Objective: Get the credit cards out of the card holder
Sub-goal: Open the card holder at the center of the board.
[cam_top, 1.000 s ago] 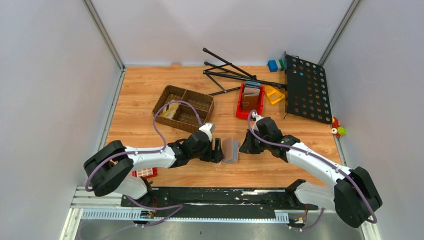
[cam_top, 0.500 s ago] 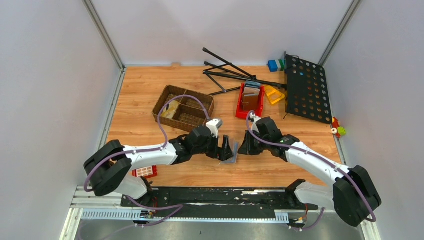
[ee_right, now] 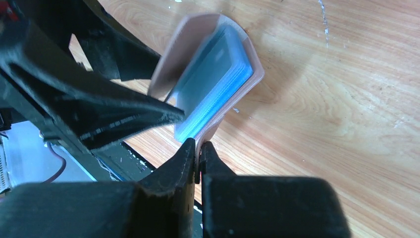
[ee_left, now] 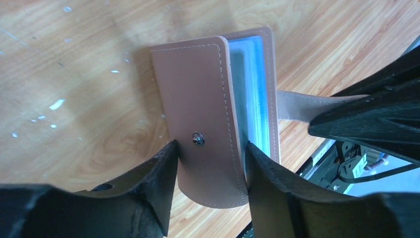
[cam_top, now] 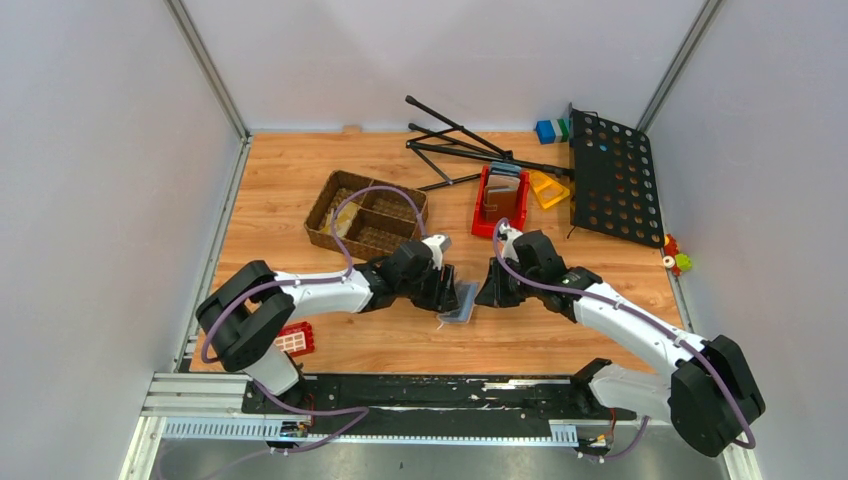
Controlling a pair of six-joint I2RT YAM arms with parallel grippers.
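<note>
The card holder (cam_top: 462, 302) is a taupe-brown bifold held up off the wood between both arms. In the left wrist view its front cover (ee_left: 198, 109), with a metal snap, sits between my left gripper's (ee_left: 210, 148) fingers, which are still closing. Bluish clear sleeves (ee_left: 252, 89) fan out behind that cover. My right gripper (ee_right: 199, 146) is shut on the thin brown strap at the holder's edge (ee_right: 247, 84). The credit cards are hidden; only the sleeve stack (ee_right: 208, 94) shows. From above, the left gripper (cam_top: 448, 288) and right gripper (cam_top: 492, 290) face each other across the holder.
A wicker basket (cam_top: 365, 215) stands behind the left arm. A red tray (cam_top: 500, 200) holding brown wallets, black tripod legs (cam_top: 460, 140) and a black perforated panel (cam_top: 612, 175) lie at the back right. A red block (cam_top: 292, 340) sits by the left arm's base.
My left gripper has moved right, spread wide, then closed in on the holder's front cover. The holder has tilted and opened, showing its blue sleeves. The right gripper has barely moved.
</note>
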